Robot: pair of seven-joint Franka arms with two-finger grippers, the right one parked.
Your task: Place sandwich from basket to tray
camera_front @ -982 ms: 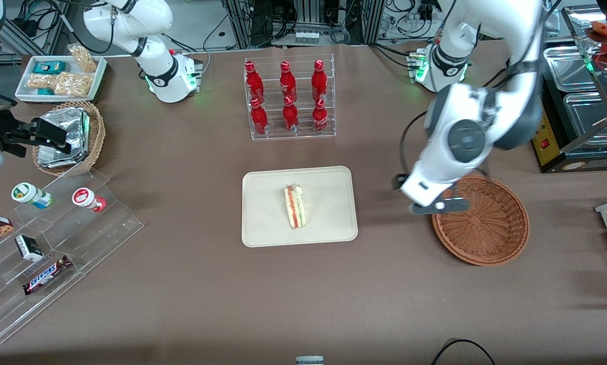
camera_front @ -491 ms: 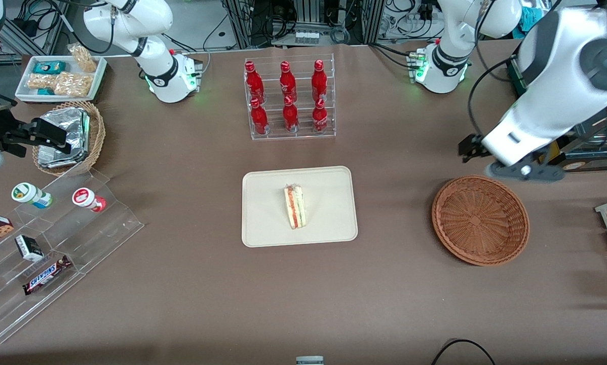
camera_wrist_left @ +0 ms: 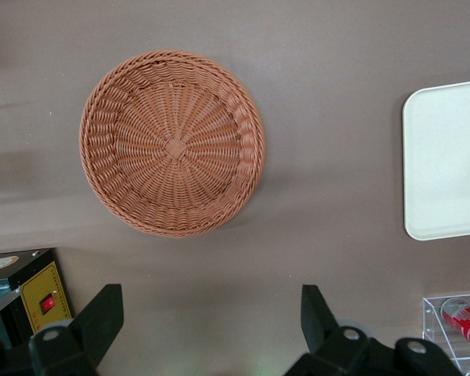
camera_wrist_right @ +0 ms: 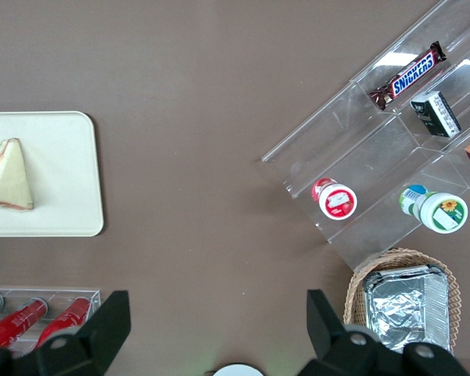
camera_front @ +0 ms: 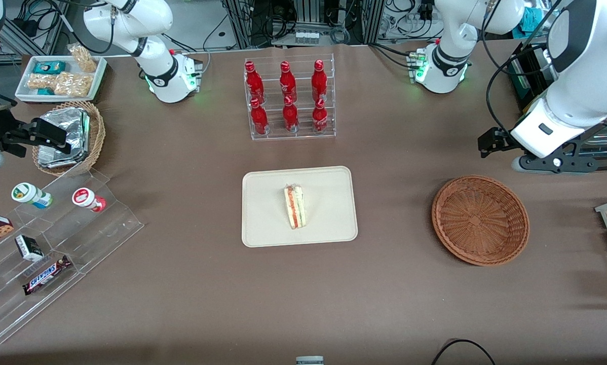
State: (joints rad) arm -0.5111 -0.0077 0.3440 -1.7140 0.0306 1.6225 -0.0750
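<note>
Two black fingers [camera_wrist_left: 100,319] of the gripper [camera_front: 557,163] stand wide apart with nothing between them, high at the right edge of the front frame, nearer the camera than the basket [camera_front: 480,219]. That basket at centre right holds nothing. At frame centre the sandwich [camera_front: 294,206] stands on its edge on the tray [camera_front: 329,228], touching nothing else. Judging by this, the placing looks done, with only parking the arm left

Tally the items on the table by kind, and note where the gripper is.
Red bottles: 6
Wicker baskets (basket, foil-packet basket): 2
Trays (tray, snack tray): 2
Sandwich, on the tray: 1
Total: 11
Gripper: open, above bare table beside the basket.
</note>
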